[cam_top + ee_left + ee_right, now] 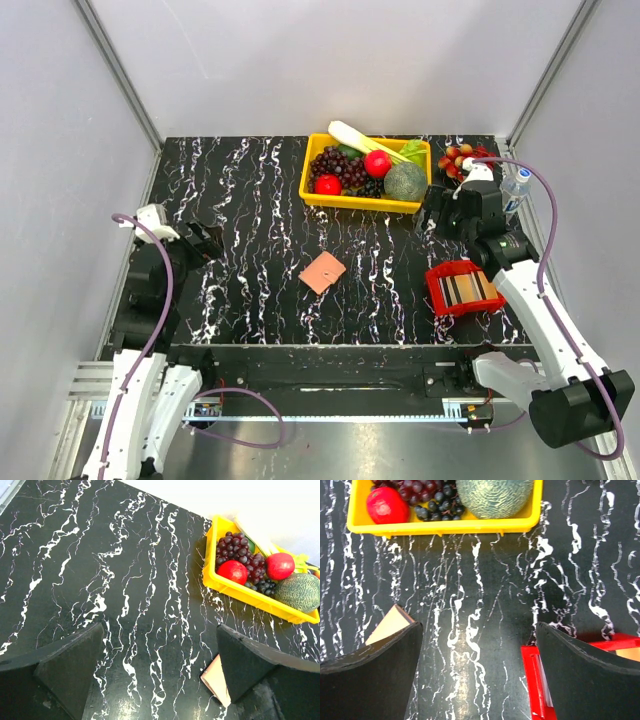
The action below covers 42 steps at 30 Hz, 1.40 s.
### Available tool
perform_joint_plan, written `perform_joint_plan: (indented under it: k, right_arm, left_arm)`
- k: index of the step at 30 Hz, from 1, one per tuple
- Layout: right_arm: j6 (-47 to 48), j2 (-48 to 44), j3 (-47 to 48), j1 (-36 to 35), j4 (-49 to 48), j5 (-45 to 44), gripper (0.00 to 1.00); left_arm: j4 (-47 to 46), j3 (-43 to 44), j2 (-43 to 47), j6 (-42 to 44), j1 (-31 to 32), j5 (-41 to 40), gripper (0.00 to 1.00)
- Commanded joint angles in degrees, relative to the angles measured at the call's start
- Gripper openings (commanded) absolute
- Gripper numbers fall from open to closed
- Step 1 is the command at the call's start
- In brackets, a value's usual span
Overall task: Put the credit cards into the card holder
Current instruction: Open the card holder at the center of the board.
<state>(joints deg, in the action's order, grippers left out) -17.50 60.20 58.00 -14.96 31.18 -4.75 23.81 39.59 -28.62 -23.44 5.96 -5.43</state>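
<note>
Black marbled worktop [250, 200]. Yellow fruit bin [360, 203] toward its far edge, taken as reference.
Right claw [479, 630]: beside the bin's right end, jaws spread wide, nothing in them.
Left claw [157, 635]: well left of the bin, jaws spread wide, nothing in them.
Red tray [436, 285]: nearward of the bin's right end, holding the credit cards [472, 287].
Card holder [322, 272]: closed, flat, nearward of the bin's left half, apart from it.

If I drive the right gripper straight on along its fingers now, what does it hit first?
Most likely the bare table: the right gripper, jaws open, aims at the marble between the card holder and the red tray, short of the yellow bin. Depth is unclear.
</note>
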Motion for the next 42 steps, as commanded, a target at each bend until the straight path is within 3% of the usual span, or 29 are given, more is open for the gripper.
perform_joint_plan:
  k: [1,4,8,12,14,20,25,28,32,35,39,42]
  right_arm:
    - [-3.9,0.2,-1.0,0.0,-3.4,8.1,0.99]
    - [-11.0,4.1,-3.8,-1.3,-5.8,18.4,0.99]
    - [-14.6,7.7,-7.3,-10.0,-9.1,13.4,0.99]
    - [-19.4,11.8,-8.5,-13.9,-10.8,12.1,0.97]
    - [-20.3,13.1,-9.0,-15.5,-12.2,12.5,0.9]
    - [-23.8,14.9,-12.5,-17.9,-16.7,13.6,0.78]
    - [-23.8,18.5,-11.5,-19.2,-17.7,14.4,0.72]
    - [-24.2,20.2,-11.0,-19.8,-19.0,15.2,0.64]
    - [-23.3,23.5,-10.5,-20.5,-21.3,17.6,0.57]
    - [-18.8,26.3,-8.5,-20.9,-21.2,19.3,0.56]
    - [-10.3,29.2,-4.7,-21.0,-20.6,16.3,0.56]
    - [-5.6,31.5,-0.4,-21.0,-19.3,12.1,0.59]
  left_arm:
    - [-3.9,-0.2,-1.5,-3.6,0.0,-3.9,0.99]
    - [-3.1,-0.3,-3.4,-6.9,0.0,-4.3,0.99]
    - [-5.0,-2.1,-6.1,-9.8,0.0,1.6,0.99]
    - [-14.7,-6.3,-10.2,-10.9,0.5,18.8,0.99]
    - [-18.3,-8.6,-13.6,-13.2,3.3,18.8,0.99]
    - [-19.1,-7.5,-26.5,-11.3,17.0,8.7,0.99]
    - [-22.2,-6.1,-39.3,-11.4,21.7,10.0,0.98]
    - [-26.9,-5.1,-45.9,-11.4,23.2,14.6,0.91]
    - [-27.9,-3.0,-51.9,-11.3,25.2,14.2,0.83]
    - [-28.0,-1.2,-55.3,-11.2,25.4,14.9,0.76]
    - [-25.6,1.0,-58.0,-10.2,26.3,13.0,0.66]
    - [-24.3,0.8,-59.4,-9.3,26.4,12.3,0.53]
